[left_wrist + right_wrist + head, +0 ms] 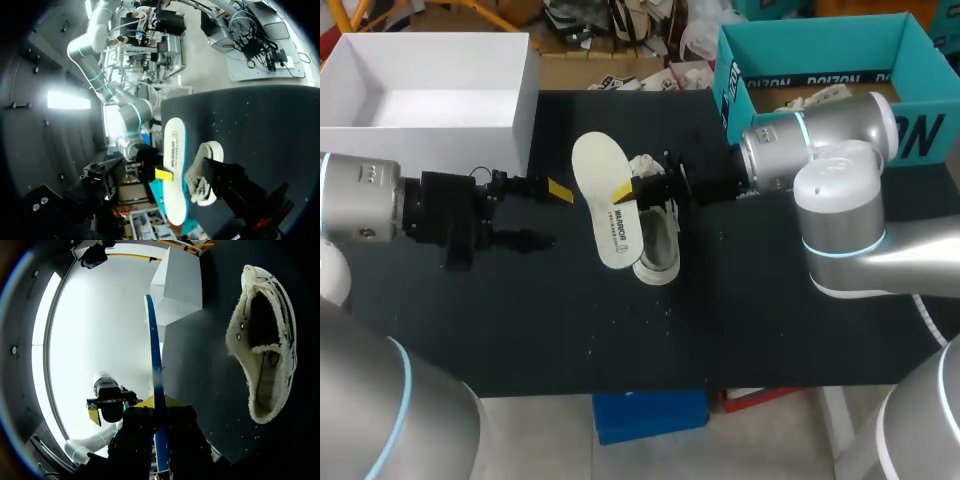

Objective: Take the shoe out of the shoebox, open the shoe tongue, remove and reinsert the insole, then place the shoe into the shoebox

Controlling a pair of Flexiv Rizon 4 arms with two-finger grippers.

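Right gripper: clamped on the white insole, held above the shoe.
Left gripper: fingers wide apart, empty, beside the insole.
Shoe: on the black table, outside the white shoebox.
Print: dark lettering on the insole.

From overhead we see soft, even room light on the dark table, with barely any shadows. The white box and insole look nearly washed out. White glare floods the right wrist view beside the table; the left wrist view is well lit.
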